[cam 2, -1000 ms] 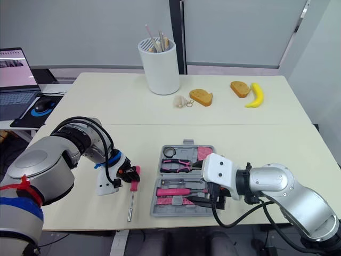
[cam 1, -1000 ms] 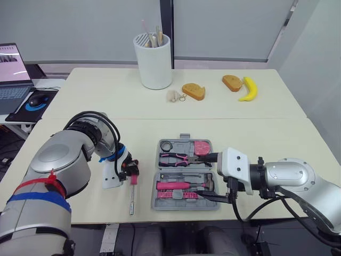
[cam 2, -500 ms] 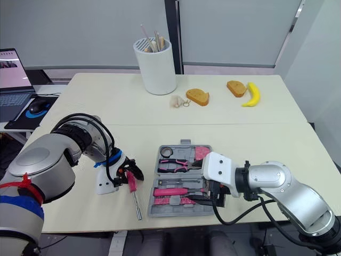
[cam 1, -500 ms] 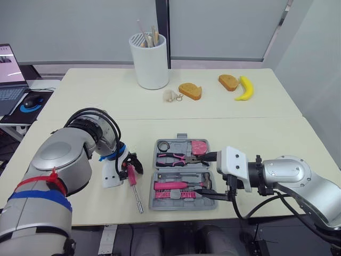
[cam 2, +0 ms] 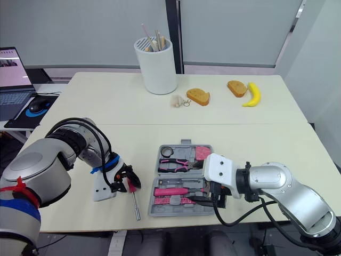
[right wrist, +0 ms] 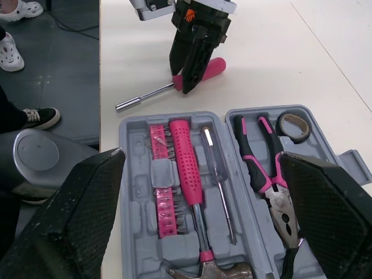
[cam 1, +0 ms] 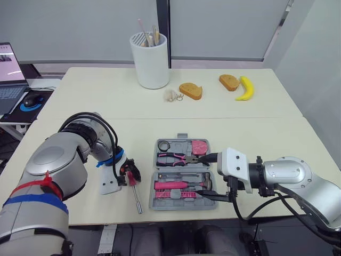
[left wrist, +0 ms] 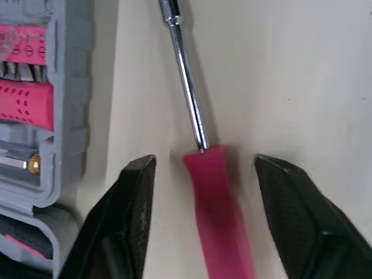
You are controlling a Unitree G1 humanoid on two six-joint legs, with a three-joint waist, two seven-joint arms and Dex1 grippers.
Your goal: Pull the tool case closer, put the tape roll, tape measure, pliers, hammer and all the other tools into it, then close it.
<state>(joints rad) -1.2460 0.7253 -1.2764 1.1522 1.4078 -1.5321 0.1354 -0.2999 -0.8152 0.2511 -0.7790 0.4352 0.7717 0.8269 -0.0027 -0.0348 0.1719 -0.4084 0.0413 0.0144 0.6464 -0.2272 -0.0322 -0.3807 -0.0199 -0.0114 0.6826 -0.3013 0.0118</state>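
Observation:
The grey tool case [cam 1: 183, 207] lies open at the table's front. It holds a tape roll [cam 1: 163, 145], pliers [cam 1: 176, 157], a pink tape measure [cam 1: 200, 146], a pink-handled hammer [cam 1: 178, 185] and a strip of bits [right wrist: 158, 192]. A pink-handled screwdriver [left wrist: 218, 197] lies on the table just left of the case, its shaft [cam 1: 137, 197] pointing toward the front edge. My left gripper [cam 1: 130, 175] is open, one finger on each side of the pink handle with gaps between. My right gripper [cam 1: 206, 177] is open wide at the case's right edge.
A white utensil holder [cam 1: 152, 61] stands at the back. Two bread pieces [cam 1: 192, 90] [cam 1: 231, 82], a banana [cam 1: 246, 88] and a small keyring [cam 1: 172, 96] lie on the far half. A laptop [cam 1: 10, 74] and mouse sit on a side desk at the left.
The screwdriver has turned from straight to slanted, its tip swinging toward the case. My left gripper has shifted slightly toward the front edge. The right arm has stayed put.

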